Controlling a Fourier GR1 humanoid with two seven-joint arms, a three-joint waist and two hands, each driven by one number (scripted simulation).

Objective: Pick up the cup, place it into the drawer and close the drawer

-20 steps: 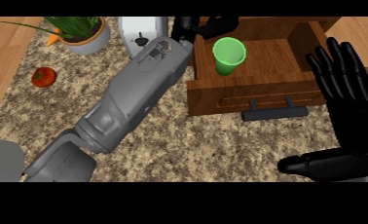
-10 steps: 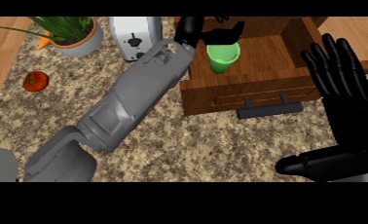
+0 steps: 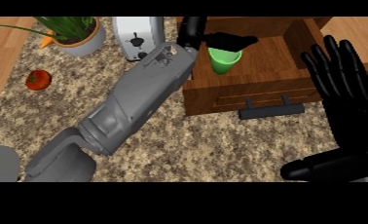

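The left robot hand (image 3: pixel 215 38) hovers by the far rim of the green cup (image 3: pixel 223 61), which stands released inside the open wooden drawer (image 3: pixel 273 79) near the worktop's far edge. The right robot hand (image 3: pixel 338 72) rests open at the right edge.

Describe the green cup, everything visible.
The cup is bright green, plain, smooth like plastic, tapering toward its base. It stands roughly upright inside the open wooden drawer, toward the drawer's left side. The left hand is over its rim, black fingers hiding only the far part, and much of the opening shows. Its base rests on the drawer floor. No handle or marking shows.
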